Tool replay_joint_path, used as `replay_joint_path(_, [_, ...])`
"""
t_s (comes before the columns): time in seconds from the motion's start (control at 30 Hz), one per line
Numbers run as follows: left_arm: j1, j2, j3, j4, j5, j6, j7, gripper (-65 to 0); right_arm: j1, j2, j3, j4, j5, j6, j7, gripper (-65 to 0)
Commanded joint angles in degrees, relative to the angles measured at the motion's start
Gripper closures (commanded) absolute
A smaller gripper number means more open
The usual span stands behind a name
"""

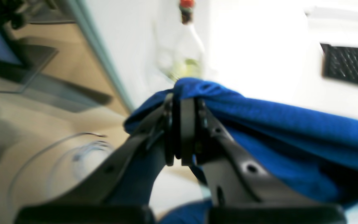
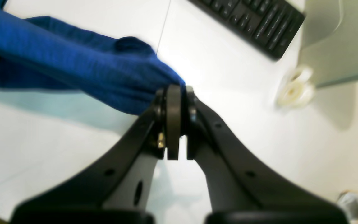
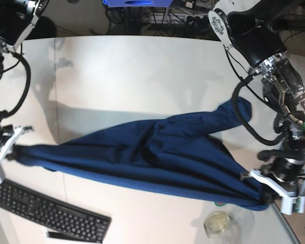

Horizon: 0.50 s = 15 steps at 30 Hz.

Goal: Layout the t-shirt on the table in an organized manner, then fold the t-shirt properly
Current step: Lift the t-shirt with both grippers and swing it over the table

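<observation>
The dark blue t-shirt (image 3: 152,157) hangs stretched in a long bunched band across the white table (image 3: 142,76), one sleeve lying up toward the right. My left gripper (image 3: 264,197) holds its right end near the table's front right edge. In the left wrist view that gripper (image 1: 185,102) is shut on a bunch of the t-shirt (image 1: 291,130). My right gripper (image 3: 12,152) holds the other end at the left edge. The right wrist view shows this gripper (image 2: 176,93) shut on the t-shirt (image 2: 73,68) above the table (image 2: 228,77).
A black keyboard (image 3: 51,213) lies at the front left, below the shirt's left end. A clear glass bottle (image 3: 221,223) stands at the front right, close to my left gripper. A white roll (image 2: 294,88) sits near the table's edge.
</observation>
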Motion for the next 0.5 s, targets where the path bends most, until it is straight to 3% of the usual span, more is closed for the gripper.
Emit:
replay_joint_path(0.0, [-0.33,-0.33,0.78,-0.06,-0.38,0.13,-1.11,0.0,-0.7,0.25,0.23,-0.23,0.51,-0.17,1.77,-0.3])
replay_joint_path(0.17, [2.92,1.87,-1.33,0.99,-0.56,0.13,-1.2,0.0,-7.55,0.08,0.67,-1.28,0.51,-0.17,8.02,-0.3])
replay_joint_path(0.37, [12.5,1.7,-6.16,2.14,-1.0,-0.39,-1.2,0.0,-17.75,0.08,4.45,-0.58,0.77,0.18,13.2,-0.5])
replay_joint_path(0.47, [19.8,1.7,-6.78,2.14,-1.0,-4.61,-1.2,0.0,-23.99,-1.24,4.01,-0.58,0.77,0.18,16.63,-0.5])
